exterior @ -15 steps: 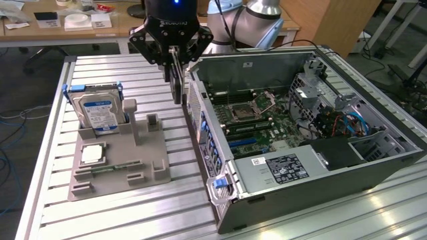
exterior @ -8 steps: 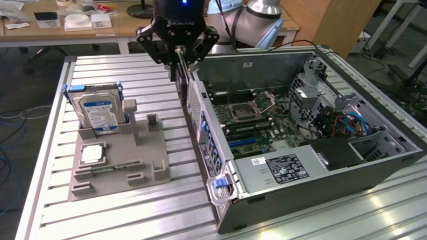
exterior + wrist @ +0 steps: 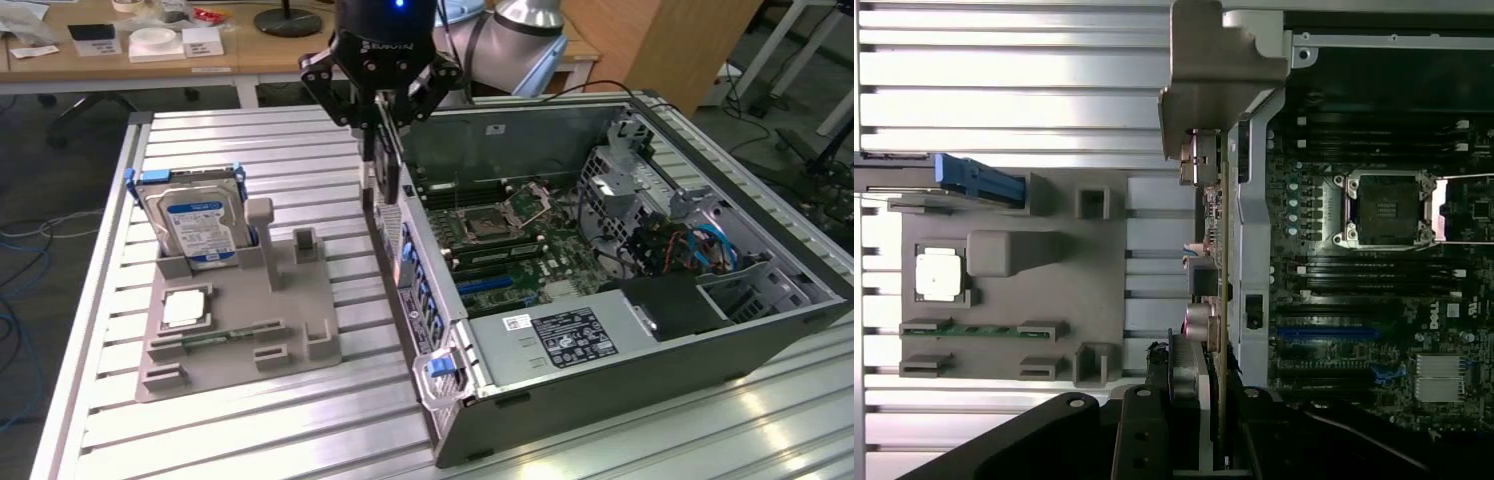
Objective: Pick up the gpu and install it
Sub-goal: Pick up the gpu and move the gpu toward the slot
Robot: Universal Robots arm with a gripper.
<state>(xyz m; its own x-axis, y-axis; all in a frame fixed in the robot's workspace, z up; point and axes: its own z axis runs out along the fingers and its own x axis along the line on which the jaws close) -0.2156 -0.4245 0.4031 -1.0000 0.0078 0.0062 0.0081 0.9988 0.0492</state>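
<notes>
My gripper [image 3: 383, 118] is shut on the gpu [image 3: 388, 175], which hangs edge-on below it, in the air above the left wall of the open computer case [image 3: 627, 370]. In the wrist view the gpu [image 3: 1211, 260] runs as a thin strip out from between my fingers [image 3: 1154, 430]. Its grey metal bracket [image 3: 1214, 70] is at the far end, over the case's rim. The motherboard [image 3: 514, 240] lies inside the case, with a blue slot [image 3: 1329, 330] to one side of the card.
A grey parts holder [image 3: 227, 330] sits on the slatted table on the exterior view's left. It carries a hard drive [image 3: 198, 220], a processor [image 3: 183, 310] and a memory stick [image 3: 979, 328]. Cables and a drive cage [image 3: 667, 230] crowd the case's right side.
</notes>
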